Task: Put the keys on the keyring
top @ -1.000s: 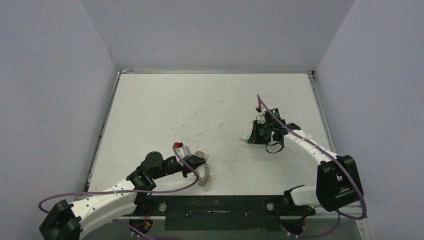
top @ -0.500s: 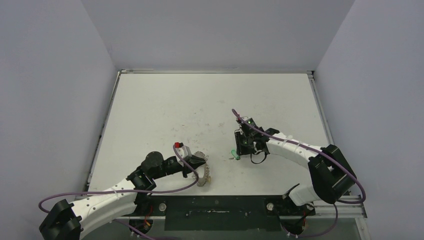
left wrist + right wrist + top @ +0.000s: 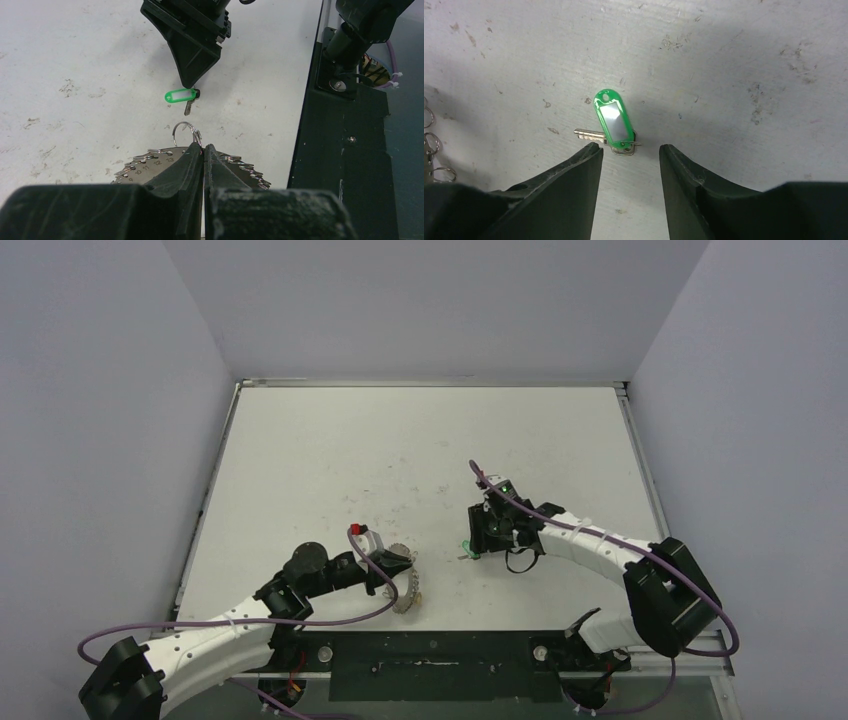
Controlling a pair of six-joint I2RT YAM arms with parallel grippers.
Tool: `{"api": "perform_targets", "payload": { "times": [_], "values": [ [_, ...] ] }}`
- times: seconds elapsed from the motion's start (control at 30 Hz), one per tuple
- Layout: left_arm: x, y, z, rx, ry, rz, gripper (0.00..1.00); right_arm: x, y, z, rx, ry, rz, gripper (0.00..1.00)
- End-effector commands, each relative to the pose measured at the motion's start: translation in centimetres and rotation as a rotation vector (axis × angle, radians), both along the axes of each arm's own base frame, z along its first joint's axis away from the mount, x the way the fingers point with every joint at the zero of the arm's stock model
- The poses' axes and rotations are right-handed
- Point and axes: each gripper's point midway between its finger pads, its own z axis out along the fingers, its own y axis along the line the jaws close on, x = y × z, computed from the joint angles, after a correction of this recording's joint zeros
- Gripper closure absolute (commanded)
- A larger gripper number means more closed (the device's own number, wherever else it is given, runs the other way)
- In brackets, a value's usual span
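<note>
One silvery key (image 3: 612, 120) with a green plastic tag lies flat on the white table, also in the top view (image 3: 466, 546) and the left wrist view (image 3: 179, 95). My right gripper (image 3: 630, 147) hovers just over its near end, open, with nothing between its fingers (image 3: 192, 55). The keyring (image 3: 145, 160), a flat silvery disc fringed with wire loops, stands on edge near the front of the table (image 3: 407, 590). My left gripper (image 3: 204, 147) is shut on its rim, beside one larger loop (image 3: 186, 132) that points toward the key.
The black base plate (image 3: 430, 665) runs along the table's near edge, to the right in the left wrist view (image 3: 345, 150). Grey walls enclose the table on three sides. A few keyring loops (image 3: 430, 145) show at the left edge of the right wrist view.
The right arm swung left toward the keyring carrying the silvery key, then opened its jaws; the key now lies loose on the table. The left arm and keyring have not moved.
</note>
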Motion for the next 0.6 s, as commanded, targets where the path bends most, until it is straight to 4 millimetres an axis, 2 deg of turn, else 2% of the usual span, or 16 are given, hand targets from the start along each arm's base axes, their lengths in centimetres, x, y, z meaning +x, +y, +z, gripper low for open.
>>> {"api": "perform_targets", "payload": {
  "times": [0.0, 0.17, 0.27, 0.4, 0.5, 0.57],
  "values": [
    [0.2, -0.8, 3.6, -0.078, -0.056, -0.022, 1.0, 0.8, 1.0, 0.1, 0.134, -0.009, -0.008, 0.5],
    [0.0, -0.7, 3.7, -0.079, -0.056, -0.025, 1.0, 2.2, 0.3, 0.0, 0.254, -0.007, -0.031, 0.38],
    [0.0, -0.7, 3.7, -0.078, -0.056, -0.024, 1.0, 2.5, 0.9, -0.1, 0.284, -0.005, 0.003, 0.37],
    [0.0, -0.7, 3.7, -0.078, -0.056, -0.026, 1.0, 2.3, 2.1, -1.0, 0.339, 0.034, 0.034, 0.42],
    [0.0, -0.7, 3.6, -0.077, -0.055, -0.026, 1.0, 1.8, 2.2, -2.0, 0.344, 0.071, 0.024, 0.55],
    [-0.1, -0.7, 3.7, -0.078, -0.056, -0.027, 1.0, 1.5, 2.1, -2.2, 0.343, 0.083, 0.017, 0.57]
  ]
}}
